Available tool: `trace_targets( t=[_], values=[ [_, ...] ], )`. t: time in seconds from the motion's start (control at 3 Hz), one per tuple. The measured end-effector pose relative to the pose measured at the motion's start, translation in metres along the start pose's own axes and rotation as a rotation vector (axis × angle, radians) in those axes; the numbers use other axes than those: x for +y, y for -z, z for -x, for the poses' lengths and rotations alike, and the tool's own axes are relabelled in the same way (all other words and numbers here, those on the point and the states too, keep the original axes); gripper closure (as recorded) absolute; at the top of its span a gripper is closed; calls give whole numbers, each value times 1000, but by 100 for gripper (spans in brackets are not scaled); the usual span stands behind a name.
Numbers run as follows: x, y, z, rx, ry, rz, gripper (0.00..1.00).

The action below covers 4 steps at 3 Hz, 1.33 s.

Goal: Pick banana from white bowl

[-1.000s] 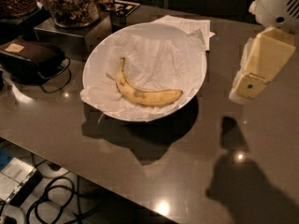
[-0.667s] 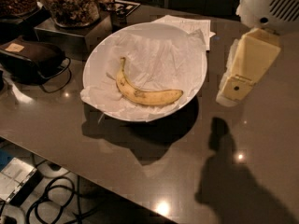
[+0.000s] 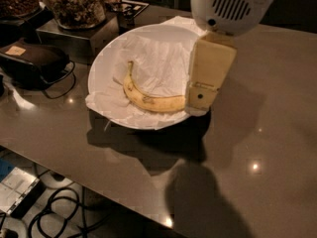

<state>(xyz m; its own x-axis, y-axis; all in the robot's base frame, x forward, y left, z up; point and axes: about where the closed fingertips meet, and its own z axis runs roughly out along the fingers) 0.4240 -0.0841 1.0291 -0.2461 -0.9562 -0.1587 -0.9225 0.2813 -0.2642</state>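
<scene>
The banana point(image 3: 148, 97) is yellow with small brown speckles and lies curved in the white bowl point(image 3: 106, 63), which is lined with crumpled white paper. Its stem points up toward the bowl's middle. My gripper point(image 3: 200, 100) hangs from a white wrist housing point(image 3: 233, 4) and shows as a cream-coloured block over the bowl's right rim. Its lower end is still well above the banana and hides its right tip from view.
The bowl stands on a dark glossy table point(image 3: 267, 133). A black device with a cable point(image 3: 29, 63) lies at the left. Jars of snacks point(image 3: 74, 1) stand on a metal stand behind the bowl. The table's front edge runs below, with cables on the floor point(image 3: 54, 212).
The gripper has moved left from beside the table's right part to over the bowl's right rim, still high above the banana. The banana and bowl have not moved.
</scene>
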Motion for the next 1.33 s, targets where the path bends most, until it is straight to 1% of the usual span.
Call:
trace_targets(
  t=[0.33, 0.67, 1.0, 1.33],
  values=[
    [-1, 11, 8, -34, 7, -39, 0],
    [-3, 15, 22, -79, -6, -41, 0],
    [-8, 1, 43, -104, -38, 19, 0],
    [-14, -24, 60, -82, -54, 80, 0]
  ],
)
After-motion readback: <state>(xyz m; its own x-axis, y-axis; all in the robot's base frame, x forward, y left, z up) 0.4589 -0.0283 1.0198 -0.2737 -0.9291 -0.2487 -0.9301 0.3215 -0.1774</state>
